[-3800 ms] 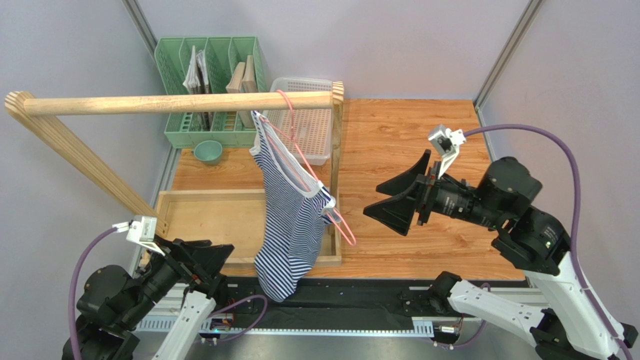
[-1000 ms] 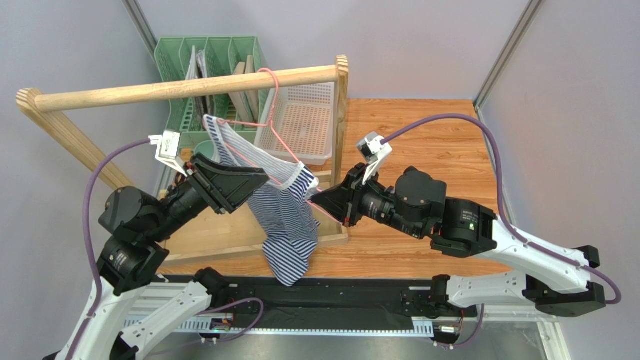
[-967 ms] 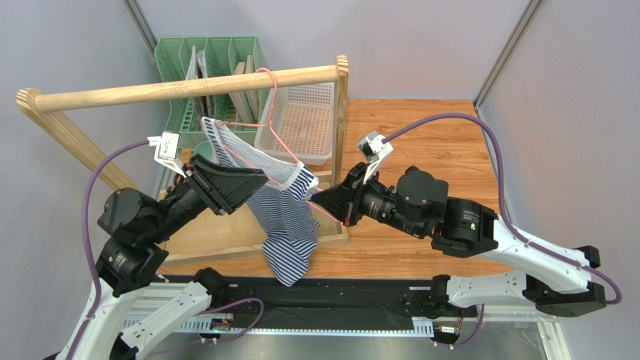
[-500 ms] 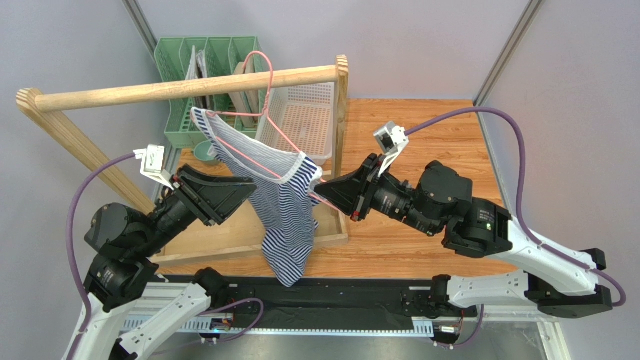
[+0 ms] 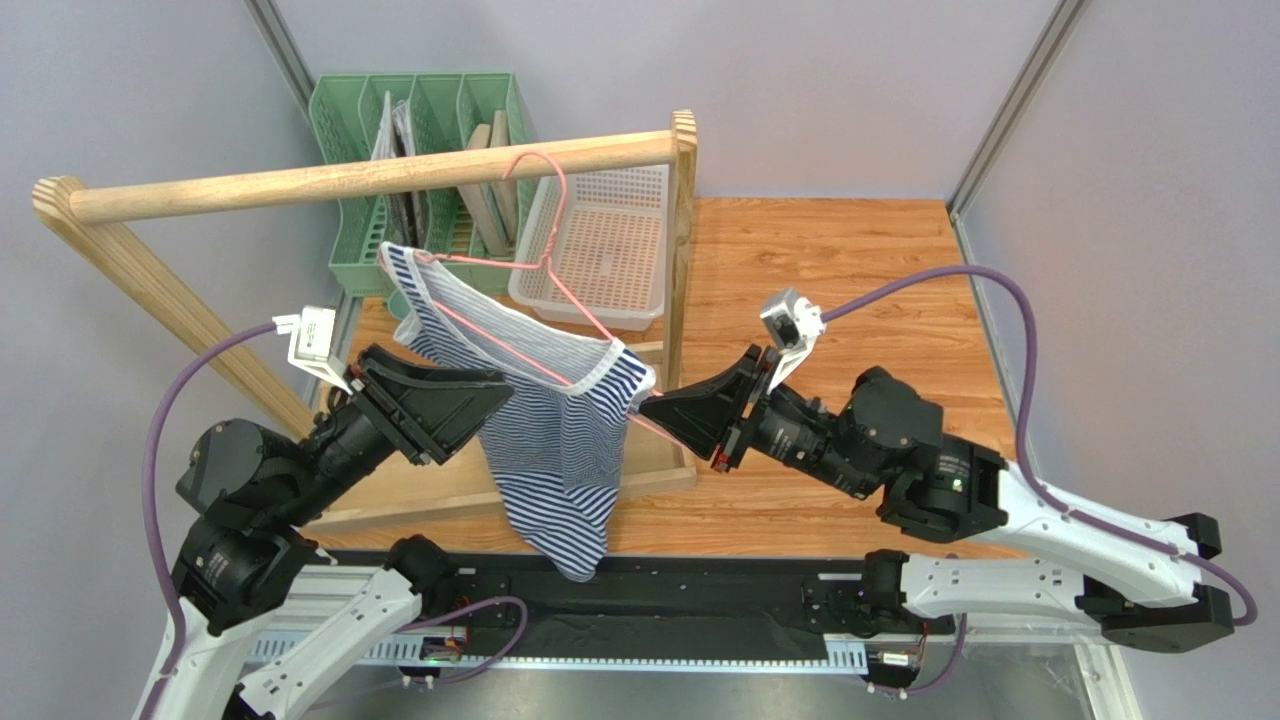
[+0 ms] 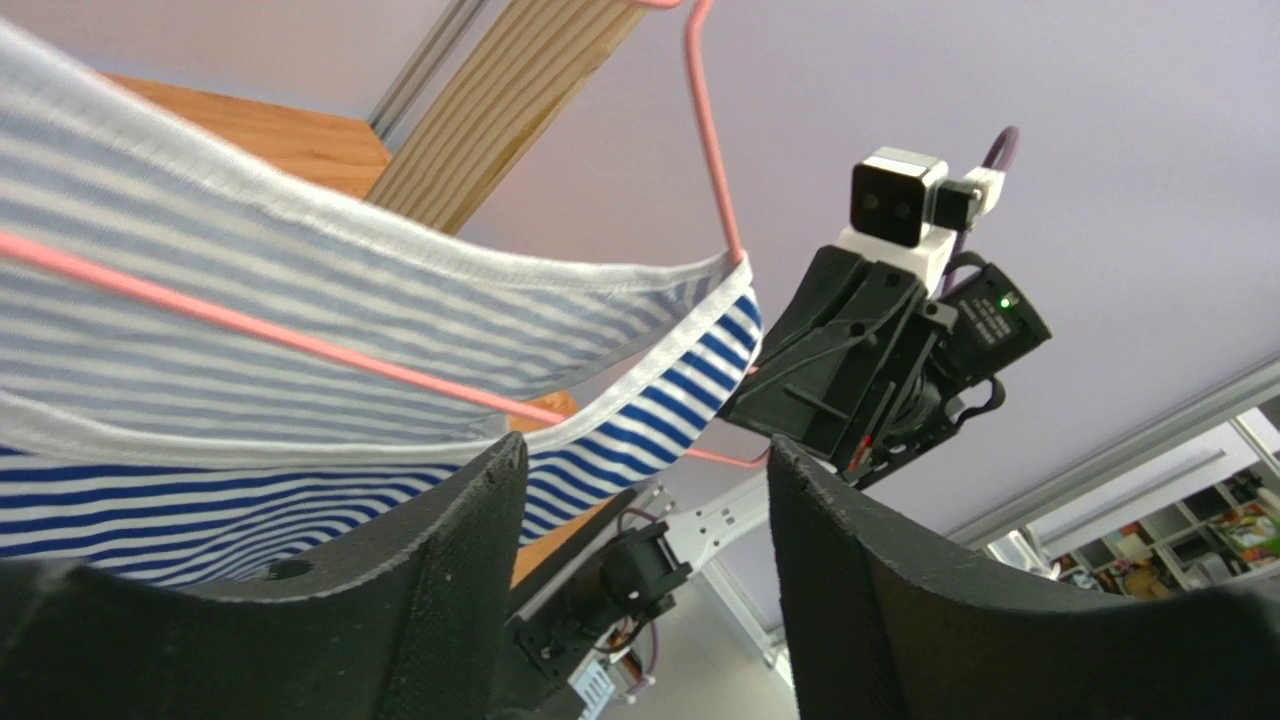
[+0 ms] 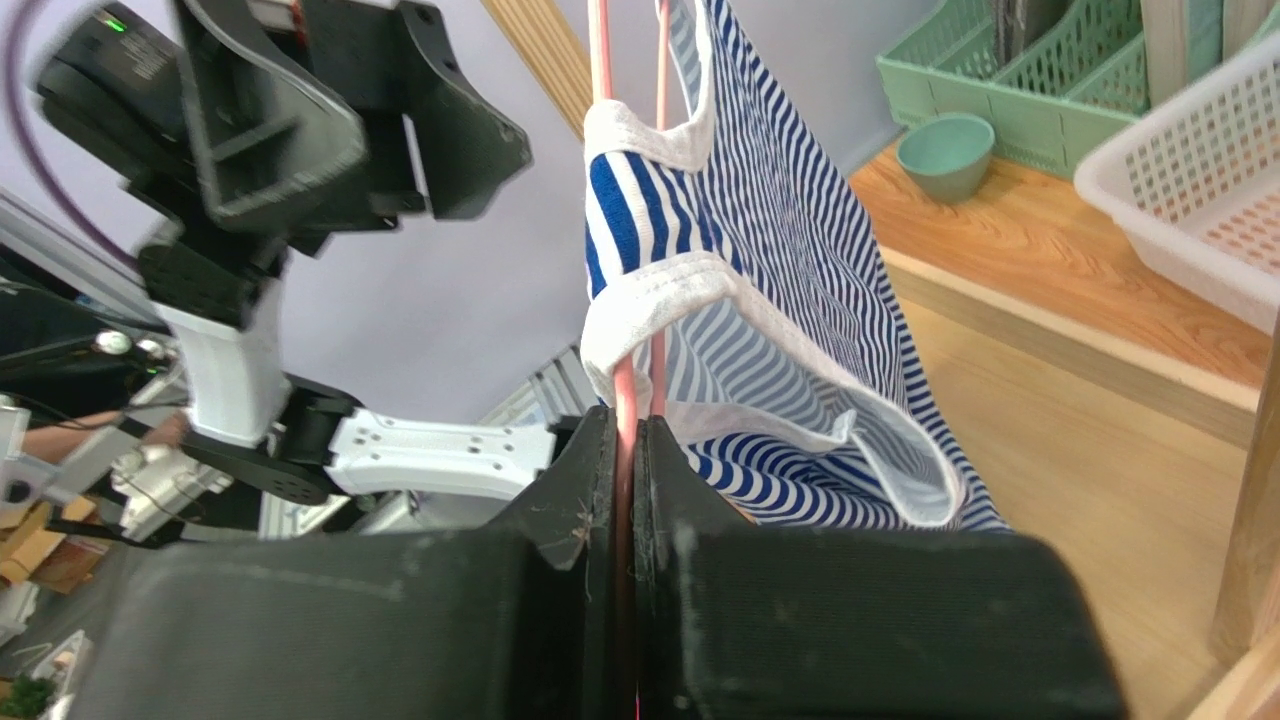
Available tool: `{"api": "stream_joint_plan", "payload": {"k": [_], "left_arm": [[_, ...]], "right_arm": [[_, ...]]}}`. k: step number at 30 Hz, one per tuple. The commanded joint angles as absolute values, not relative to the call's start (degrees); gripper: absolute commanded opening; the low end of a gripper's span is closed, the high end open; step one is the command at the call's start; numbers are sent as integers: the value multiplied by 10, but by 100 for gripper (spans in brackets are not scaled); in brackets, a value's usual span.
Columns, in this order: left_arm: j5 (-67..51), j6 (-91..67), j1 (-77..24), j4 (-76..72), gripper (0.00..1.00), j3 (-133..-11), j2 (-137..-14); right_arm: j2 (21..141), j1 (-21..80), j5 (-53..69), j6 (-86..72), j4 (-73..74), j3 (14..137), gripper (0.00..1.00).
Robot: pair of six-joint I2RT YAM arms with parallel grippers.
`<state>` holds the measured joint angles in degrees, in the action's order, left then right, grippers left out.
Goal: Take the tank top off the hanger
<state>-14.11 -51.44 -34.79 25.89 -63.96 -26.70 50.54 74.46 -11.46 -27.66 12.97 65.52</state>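
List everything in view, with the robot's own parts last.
Thick wooden rail: one, light wood, across the back left.
Thin wire hanger: one, pink, hook at the rail.
Striped fabric tank top: one, navy and white, draped on the hanger.
Slotted plastic organiser: one, green, back left.
Mesh plastic basket: one, white, behind the rail's post.
Small bowl: one, teal, by the organiser.
Shallow wooden tray: one, light wood, under the tank top.
Wooden table: one, orange-brown.
Left gripper: one, black, open beside the tank top.
Right gripper: one, black, shut on the hanger.
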Motion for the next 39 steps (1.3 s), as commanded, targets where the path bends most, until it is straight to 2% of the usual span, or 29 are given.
{"api": "stream_joint_plan", "payload": {"k": [1, 5, 14, 19, 22, 35, 39], "left_arm": [[-130, -509, -351, 239, 71, -618, -267], [-106, -496, -351, 222, 73, -587, -275], [-55, -488, -351, 197, 75, -541, -285], [25, -498, -351, 217, 76, -534, -294], [69, -505, -351, 228, 70, -538, -306], [160, -549, -351, 269, 65, -583, -392], [178, -538, -351, 263, 57, -585, -395]], "right_arm": [[503, 748, -148, -261, -20, 600, 0], [530, 748, -163, -260, -90, 561, 0], [590, 739, -175, -264, -115, 548, 0], [628, 686, -100, -301, -148, 541, 0], [651, 663, -57, -309, -166, 550, 0], [695, 645, -9, -307, -157, 568, 0], [696, 646, 16, -306, -157, 563, 0]]}}
